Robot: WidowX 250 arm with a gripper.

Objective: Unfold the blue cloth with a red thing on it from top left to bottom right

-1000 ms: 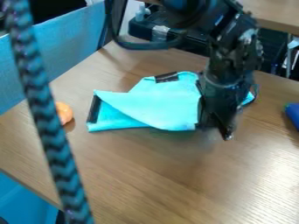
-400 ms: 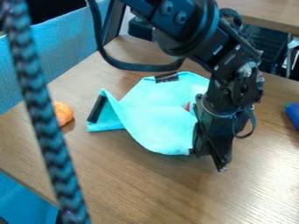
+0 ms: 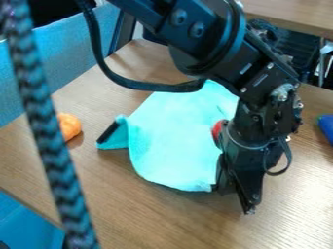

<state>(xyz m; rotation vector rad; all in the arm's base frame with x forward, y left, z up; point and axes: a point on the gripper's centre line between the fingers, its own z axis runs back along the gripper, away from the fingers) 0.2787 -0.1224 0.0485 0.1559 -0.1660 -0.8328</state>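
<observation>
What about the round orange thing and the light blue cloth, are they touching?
Apart. The camera view shows a strip of brown wooden table between the orange thing and the blue cloth.

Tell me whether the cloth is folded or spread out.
Partly spread: the cloth lies broad and the red thing shows, but its left end is folded. Behind the gripper, I cannot tell.

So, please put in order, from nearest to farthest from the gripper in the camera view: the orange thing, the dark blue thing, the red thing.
1. Red thing: on the cloth, close beside the gripper.
2. Dark blue thing: at the view's right edge.
3. Orange thing: on the left, past the cloth.
</observation>
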